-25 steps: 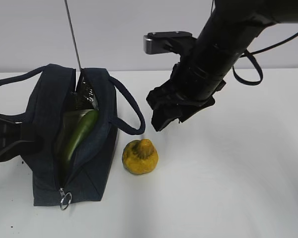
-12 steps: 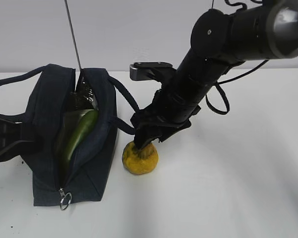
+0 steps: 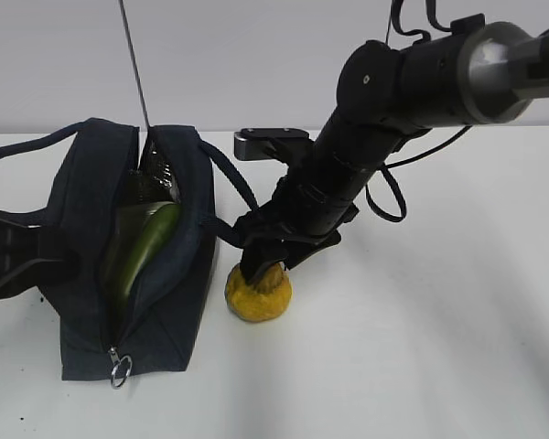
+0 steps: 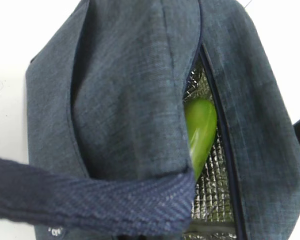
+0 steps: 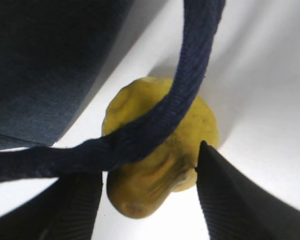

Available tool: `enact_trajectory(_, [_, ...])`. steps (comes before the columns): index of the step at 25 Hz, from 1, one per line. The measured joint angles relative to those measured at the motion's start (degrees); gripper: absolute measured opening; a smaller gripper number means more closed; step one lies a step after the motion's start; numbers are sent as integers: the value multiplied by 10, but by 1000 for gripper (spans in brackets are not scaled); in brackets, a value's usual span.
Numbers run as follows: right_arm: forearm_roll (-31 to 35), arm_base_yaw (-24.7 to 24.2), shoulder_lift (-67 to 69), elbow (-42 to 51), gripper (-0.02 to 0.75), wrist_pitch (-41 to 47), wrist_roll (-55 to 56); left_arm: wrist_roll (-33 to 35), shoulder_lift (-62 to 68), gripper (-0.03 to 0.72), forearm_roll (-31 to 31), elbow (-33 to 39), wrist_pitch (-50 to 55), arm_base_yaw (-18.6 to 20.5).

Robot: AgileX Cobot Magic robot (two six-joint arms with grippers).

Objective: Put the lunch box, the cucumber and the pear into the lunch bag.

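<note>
Your dark navy boxy fabric lunch bag (image 3: pixel 119 265) is sitting on the plain white desk (image 3: pixel 421 347) with its top zipper undone, and the metal ring pull (image 3: pixel 121 369) dangles at the near end. The denim-like weave shows up nicely in the left wrist view, plus crinkly silver foil lining (image 4: pixel 210 200) inside. In the opening you've got the smooth, glossy dark green cucumber (image 3: pixel 145 249) lying lengthwise; under it there's something pale, probably the lunch box lid, but I can't say for sure. The small lumpy yellow-orange pear (image 3: pixel 258 294) with brownish patches is outside the bag, on the desk just beside its right wall. Your right arm comes in from the upper right, angled steeply down to the left, with the right gripper (image 3: pixel 259 271) right on top of the pear. In the right wrist view its black fingers (image 5: pixel 230 200) sit either side of the pear's narrow end, spread a bit wider than the fruit, so not clamped. One looped bag handle (image 5: pixel 190 75) drapes across the pear there. Your left gripper is shut at the bag's left side.
</note>
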Motion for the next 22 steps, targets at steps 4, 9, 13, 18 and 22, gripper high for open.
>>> enact_trajectory(4, [1, 0, 6, 0, 379, -1, 0, 0, 0, -15, 0, 0, 0, 0])
enact_trajectory(9, [2, 0, 6, -3, 258, -2, -2, 0, 0, -15, 0, 0, 0, 0])
enact_trajectory(13, [-8, 0, 6, -8, 241, 19, -12, 0, 0, -15, 0, 0, 0, 0])
enact_trajectory(18, [-81, -2, 6, -29, 238, 84, 5, 0, 0, -15, 0, 0, 0, 0])
enact_trajectory(22, [-159, -3, 6, -49, 236, 129, 49, 0, 0, -15, 0, 0, 0, 0])
